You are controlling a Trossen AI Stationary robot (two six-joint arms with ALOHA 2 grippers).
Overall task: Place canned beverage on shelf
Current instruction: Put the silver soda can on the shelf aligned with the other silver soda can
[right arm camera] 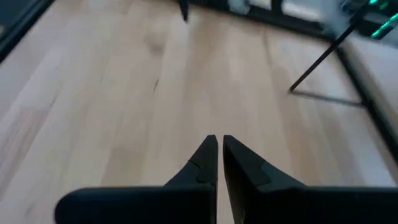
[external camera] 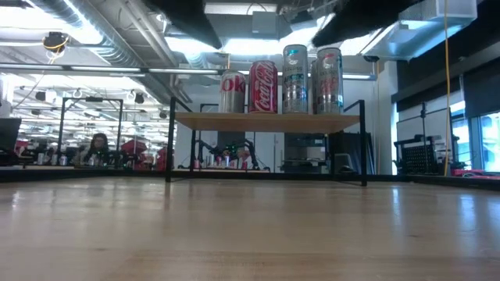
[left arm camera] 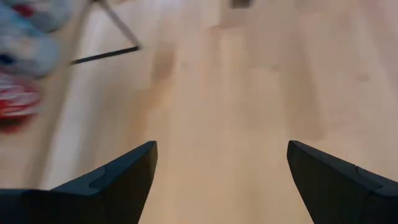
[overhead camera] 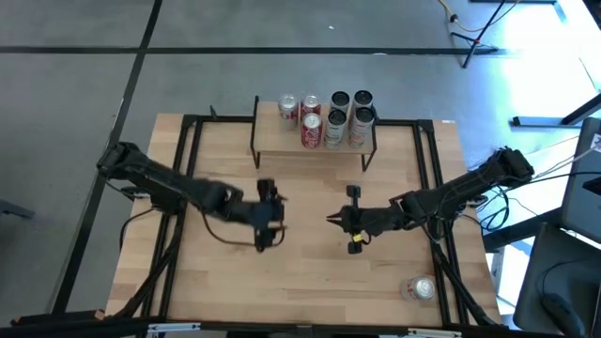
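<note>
1. Shelf (overhead camera: pixel 315 150): small rack with a light plank top and thin black legs, standing at the far middle of the table (overhead camera: pixel 310 272). In the low view its plank (external camera: pixel 266 122) sits raised above the tabletop.
2. Cans on the shelf: seven seen from above, in two rows. The back row holds a silver-and-red can (overhead camera: pixel 287 106), a red can (overhead camera: pixel 310 105) and two dark-topped cans (overhead camera: pixel 340 99) (overhead camera: pixel 362 98). The front row holds a red Coca-Cola can (overhead camera: pixel 312 129) and two silver cans (overhead camera: pixel 334 129) (overhead camera: pixel 358 126). All stand upright (the low view shows four abreast).
3. Loose can (overhead camera: pixel 422 288): silver, standing on the table near its front right corner, well apart from the shelf and from both arms.
4. Left gripper (overhead camera: pixel 272 217): over the middle of the table, left of centre, fingers (left arm camera: pixel 118 180) spread wide and holding nothing.
5. Right gripper (overhead camera: pixel 331 221): over the middle of the table, right of centre, facing the left one; its fingertips (right arm camera: pixel 208 152) are pressed nearly together, with nothing between them.
6. Background: a person (external camera: pixel 98 146) seated far off in the room.
</note>
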